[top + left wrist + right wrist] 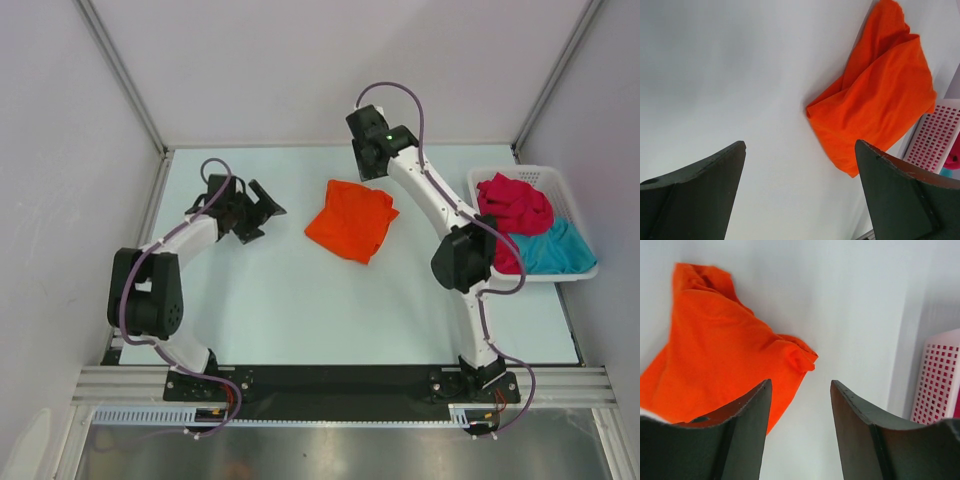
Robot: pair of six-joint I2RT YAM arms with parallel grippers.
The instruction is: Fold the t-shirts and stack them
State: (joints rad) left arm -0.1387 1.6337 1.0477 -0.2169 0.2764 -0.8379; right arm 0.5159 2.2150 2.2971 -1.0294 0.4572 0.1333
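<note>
Your left gripper (262, 212) (800, 145) is spread wide and has hold of nothing; only bare table shows between its fingers. Your right gripper (372, 165) (801, 382) is also parted, with a narrower gap, and nothing is in it either.

The orange t-shirt (350, 220) (880, 105) (715, 345) lies on its own in the middle of the table (300, 300), roughly folded into a lumpy four-sided bundle with one corner pointing toward the arm bases. Its edges are uneven, and in the right wrist view a small bunched flap sticks out on the side nearest the basket. You have the left gripper a short way off the shirt's left edge, and the right gripper well above its far right corner, not touching the cloth.

The red t-shirt (515, 205) and the teal t-shirt (555, 250) are crumpled together inside the white basket (545, 172) (940, 135) (940, 375) at the table's right edge, red toward the far end and heaped above the rim, teal toward the near end. The right arm's elbow hangs in front of the basket's left rim and covers part of the red cloth.

You have open table on the near side of the orange shirt, between it and the arm bases, and a narrower bare strip between the shirt and the basket.
</note>
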